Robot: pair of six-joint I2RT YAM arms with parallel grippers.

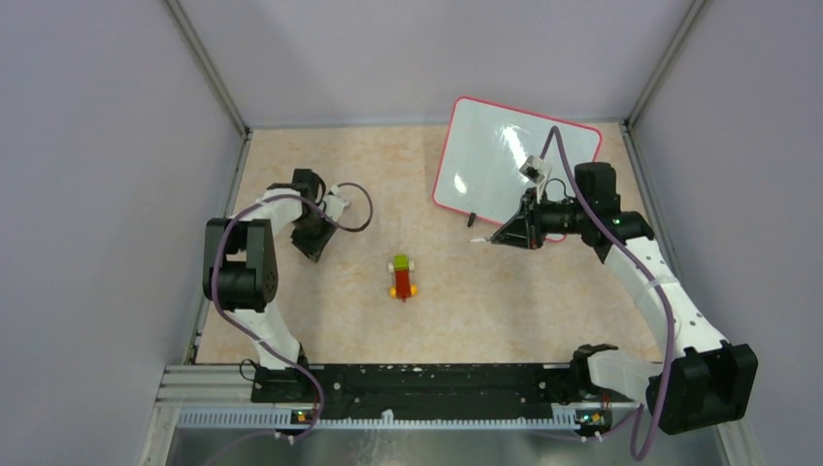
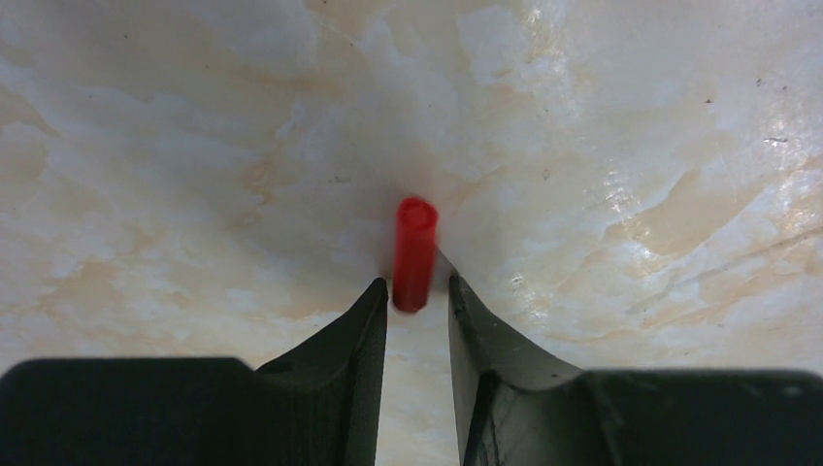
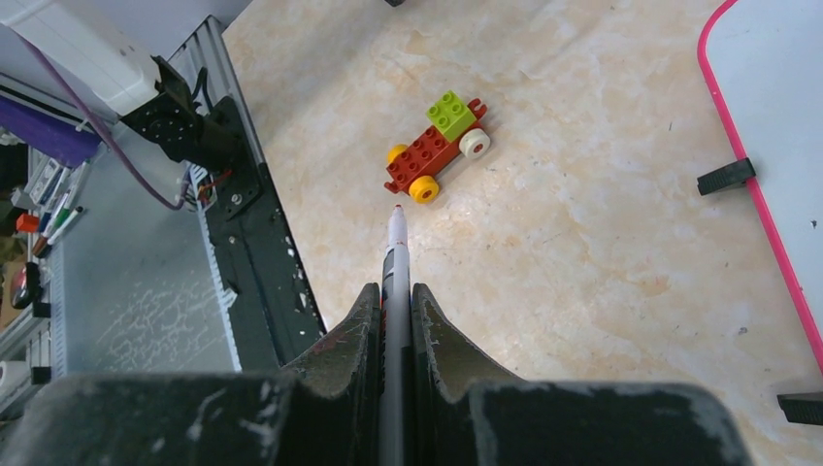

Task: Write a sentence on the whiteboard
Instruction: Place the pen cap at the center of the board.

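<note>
- The table (image 1: 340,320), a marbled beige top, fills the floor between grey walls
- The whiteboard (image 1: 485,155) lies in the far right corner of the table, turned at an angle. Its pink rim is whole in the top view. In the right wrist view the frame edge cuts it off and only one long edge shows. Glare streaks cross its surface
- The right gripper (image 3: 393,291) hovers just off the board's near edge, its jaws closed tight on a marker. In the top view its wrist covers part of the board's near right rim
- The left gripper (image 2: 417,291) points down at the far left of the table, well apart from the board. Its jaws stand narrowly apart
- A toy brick car (image 1: 402,277) sits mid-table between the two arms, red with a green block on top
- The marker (image 3: 394,243) is white with a red tip that points towards the car. Its rear is hidden between the fingers
- A black clip foot (image 3: 726,176) sits at the board's rim
- A red cap (image 2: 414,254), blurred, has its near end between the left fingertips; whether they press it I cannot tell
</note>
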